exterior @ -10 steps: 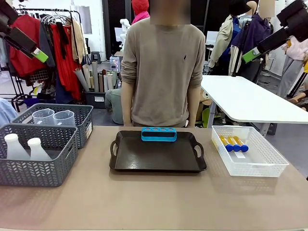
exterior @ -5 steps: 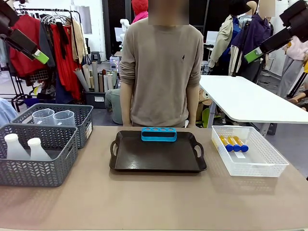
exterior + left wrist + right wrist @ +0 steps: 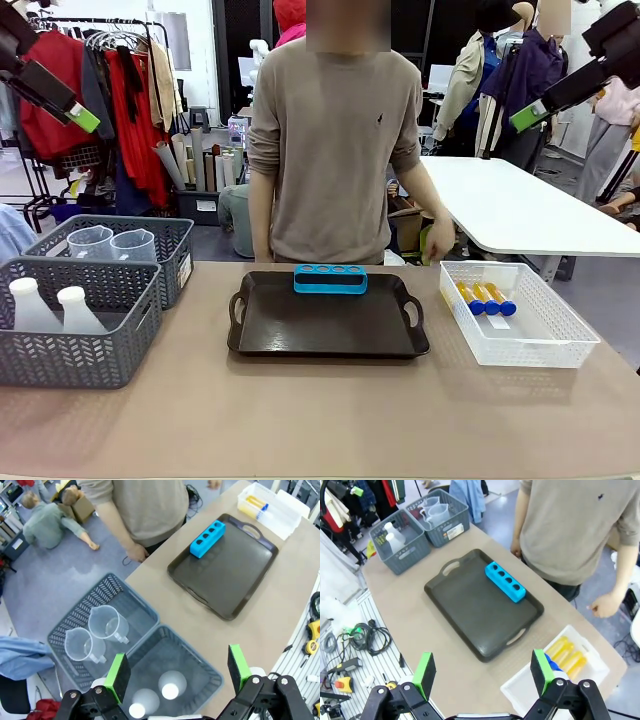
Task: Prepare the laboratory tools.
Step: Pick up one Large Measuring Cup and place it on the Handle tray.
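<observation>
The low blue four-hole rack (image 3: 330, 279) stands at the far edge of the dark tray (image 3: 330, 330). Two clear beakers (image 3: 111, 243) sit in the farther grey basket, and two white flasks (image 3: 55, 305) in the nearer one. Amber blue-capped tubes (image 3: 485, 297) lie in the white basket. My left gripper (image 3: 178, 669) hangs open high above the grey baskets, with the flasks (image 3: 170, 685) below it. High over the table's right side, my right gripper (image 3: 483, 671) is open. Both hold nothing.
A person stands at the far side behind the tray, one hand (image 3: 437, 240) out beside the white basket (image 3: 560, 345). The two grey mesh baskets (image 3: 140, 350) fill the left of the table. Bare tabletop runs along the front edge.
The person's arm on the picture's right has swung outward, bringing the hand into sight near the white basket's far corner. Both grippers have hardly moved.
</observation>
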Controlling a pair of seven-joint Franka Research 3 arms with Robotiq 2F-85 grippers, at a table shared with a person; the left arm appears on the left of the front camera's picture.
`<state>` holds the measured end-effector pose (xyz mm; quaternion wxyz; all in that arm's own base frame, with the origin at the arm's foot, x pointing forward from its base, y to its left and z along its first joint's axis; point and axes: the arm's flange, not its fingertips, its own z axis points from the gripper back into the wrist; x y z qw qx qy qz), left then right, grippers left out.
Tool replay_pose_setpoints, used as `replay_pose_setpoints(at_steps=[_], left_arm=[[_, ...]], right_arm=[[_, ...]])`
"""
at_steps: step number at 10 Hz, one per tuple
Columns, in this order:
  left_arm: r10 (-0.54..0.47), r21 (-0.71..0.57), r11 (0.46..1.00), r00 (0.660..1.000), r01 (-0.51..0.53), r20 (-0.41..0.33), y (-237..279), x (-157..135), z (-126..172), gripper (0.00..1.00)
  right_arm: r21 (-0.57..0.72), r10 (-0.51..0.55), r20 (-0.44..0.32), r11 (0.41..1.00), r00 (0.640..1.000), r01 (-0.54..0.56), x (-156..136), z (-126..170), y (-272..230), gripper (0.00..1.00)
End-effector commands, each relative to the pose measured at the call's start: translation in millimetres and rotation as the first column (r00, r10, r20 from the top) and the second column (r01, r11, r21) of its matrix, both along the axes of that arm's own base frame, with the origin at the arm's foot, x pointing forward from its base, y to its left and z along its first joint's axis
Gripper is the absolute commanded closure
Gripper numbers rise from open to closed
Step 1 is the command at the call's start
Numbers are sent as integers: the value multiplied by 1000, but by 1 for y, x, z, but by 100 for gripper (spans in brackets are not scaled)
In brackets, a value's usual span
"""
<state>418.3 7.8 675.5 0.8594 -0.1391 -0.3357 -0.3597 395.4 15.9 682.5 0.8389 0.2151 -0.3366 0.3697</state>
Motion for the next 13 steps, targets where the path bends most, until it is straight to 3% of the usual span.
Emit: replay_pose_setpoints(at_steps=[1,13], left_arm=[[-4,-11,1000,1000,4,0,1,0,1,0],[-4,-11,1000,1000,4,0,1,0,1,0]], right_arm=[[15,12,5,1000,1000,-12,0,1,1,0],[15,12,5,1000,1000,-12,0,1,1,0]])
